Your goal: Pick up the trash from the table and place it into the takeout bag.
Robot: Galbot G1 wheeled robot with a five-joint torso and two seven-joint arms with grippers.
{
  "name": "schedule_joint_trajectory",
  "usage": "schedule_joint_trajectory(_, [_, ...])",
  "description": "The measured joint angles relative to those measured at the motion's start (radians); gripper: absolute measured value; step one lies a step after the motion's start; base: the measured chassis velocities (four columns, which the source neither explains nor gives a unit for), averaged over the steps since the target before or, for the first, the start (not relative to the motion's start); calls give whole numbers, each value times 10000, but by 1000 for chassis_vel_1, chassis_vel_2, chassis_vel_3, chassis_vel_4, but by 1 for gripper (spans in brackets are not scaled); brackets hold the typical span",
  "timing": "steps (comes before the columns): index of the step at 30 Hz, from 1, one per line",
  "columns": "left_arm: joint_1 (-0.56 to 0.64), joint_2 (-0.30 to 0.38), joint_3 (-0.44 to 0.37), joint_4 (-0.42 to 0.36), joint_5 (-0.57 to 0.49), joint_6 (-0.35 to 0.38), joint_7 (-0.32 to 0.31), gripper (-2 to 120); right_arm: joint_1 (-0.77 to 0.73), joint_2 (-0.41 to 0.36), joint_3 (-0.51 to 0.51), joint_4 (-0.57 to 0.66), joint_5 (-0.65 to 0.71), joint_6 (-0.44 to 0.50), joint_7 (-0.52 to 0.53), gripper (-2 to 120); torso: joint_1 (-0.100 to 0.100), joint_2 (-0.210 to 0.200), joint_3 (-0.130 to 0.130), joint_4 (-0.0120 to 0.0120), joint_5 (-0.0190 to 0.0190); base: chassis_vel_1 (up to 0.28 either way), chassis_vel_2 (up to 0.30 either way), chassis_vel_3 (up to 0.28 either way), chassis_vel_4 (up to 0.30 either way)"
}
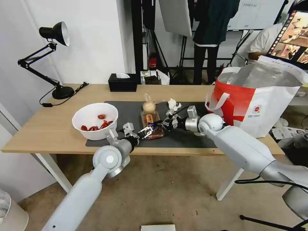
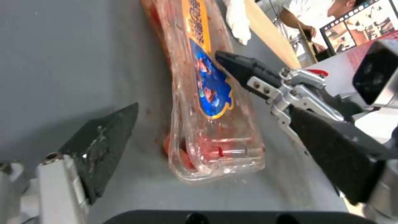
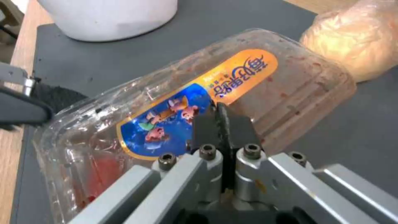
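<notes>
The right gripper, fingers pressed together, is set against the plastic tray on the mat; the left gripper is spread wide around the tray's near end. Nothing seems bagged: bowl, tissue and knotted bag remain beside the tray, the takeout bag beyond.
</notes>
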Motion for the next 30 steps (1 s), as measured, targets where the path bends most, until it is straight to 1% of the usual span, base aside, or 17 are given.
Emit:
schedule_joint_trajectory(2, [-31, 0, 7, 31, -98, 65, -90, 88, -7, 20, 0, -1, 18, -1, 17, 0, 0, 0, 0, 0, -1, 0, 0, 0, 0])
schedule_joint_trajectory(3, [-31, 0, 7, 31, -98, 65, -90, 88, -7, 20, 0, -1, 18, -1, 17, 0, 0, 0, 0, 0, -1, 0, 0, 0, 0])
schedule_joint_trajectory(5, [-93, 1, 35, 79, -169, 86, -200, 77, -36, 57, 13, 0, 30, -3, 36, 0, 0, 0, 0, 0, 0, 0, 0, 0, 0])
schedule_joint_trajectory(6, [-134, 0, 57, 116, -197, 86, -262, 74, -53, 78, 33, 0, 42, -4, 48, 0, 0, 0, 0, 0, 0, 0, 0, 0, 0])
schedule_joint_trajectory(7, [-134, 0, 57, 116, -197, 86, -262, 74, -53, 78, 33, 0, 42, -4, 48, 0, 0, 0, 0, 0, 0, 0, 0, 0, 0])
schedule_joint_trajectory(8, [-177, -3, 77, 162, -224, 87, -333, 67, -68, 97, 46, 3, 58, -5, 56, 0, 0, 0, 0, 0, 0, 0, 0, 0, 0])
schedule_joint_trajectory(10, [-214, -12, 89, 206, -263, 83, -397, 64, -77, 109, 57, 7, 67, -5, 59, 0, -1, 0, 0, 0, 0, 0, 0, 0, 0])
schedule_joint_trajectory(12, [-300, -47, 110, 340, -320, 62, -515, 51, -103, 134, 74, 20, 79, -5, 72, 0, -1, 0, 0, 0, 0, 0, 0, 0, 0])
schedule_joint_trajectory(13, [-321, -63, 114, 389, -324, 49, -541, 48, -114, 137, 76, 25, 85, -5, 76, 0, 0, 0, 0, 0, 0, 0, 0, 0, 0])
schedule_joint_trajectory(14, [-321, -63, 114, 389, -324, 49, -541, 48, -114, 137, 76, 25, 85, -5, 76, 0, 0, 0, 0, 0, 0, 0, 0, 0, 0])
schedule_joint_trajectory(16, [-354, -96, 123, 490, -327, 30, -606, 37, -149, 137, 95, 52, 119, -5, 95, 0, 0, 0, 0, 0, 0, 0, 0, 0, 0])
schedule_joint_trajectory(18, [-356, -102, 126, 501, -327, 27, -612, 36, -155, 137, 99, 56, 127, -5, 101, 0, 0, 0, 0, 0, 0, 0, 0, 0, 0])
schedule_joint_trajectory(20, [-361, -132, 135, 537, -325, -3, -630, 23, -187, 131, 126, 82, 230, -5, 162, 0, 0, 0, 0, 0, 0, 0, 0, 0, 0])
schedule_joint_trajectory(21, [-361, -139, 140, 537, -322, -13, -630, 19, -205, 126, 157, 99, 285, -5, 189, 0, 0, 0, 0, 0, 0, 0, 0, 0, 0])
schedule_joint_trajectory(22, [-361, -139, 140, 537, -322, -13, -630, 19, -205, 126, 157, 99, 285, -5, 189, 0, 0, 0, 0, 0, 0, 0, 0, 0, 0])
schedule_joint_trajectory(25, [-366, -144, 157, 501, -299, -66, -629, 3, -281, 107, 271, 138, 396, -4, 209, 0, 0, 1, 0, 0, 0, 0, 0, 0, 0])
schedule_joint_trajectory(30, [-374, -141, 174, 444, -257, -156, -630, 0, -399, 60, 390, 263, 629, 15, 233, 0, 0, 0, 0, 0, 1, 0, 0, 0, 0])
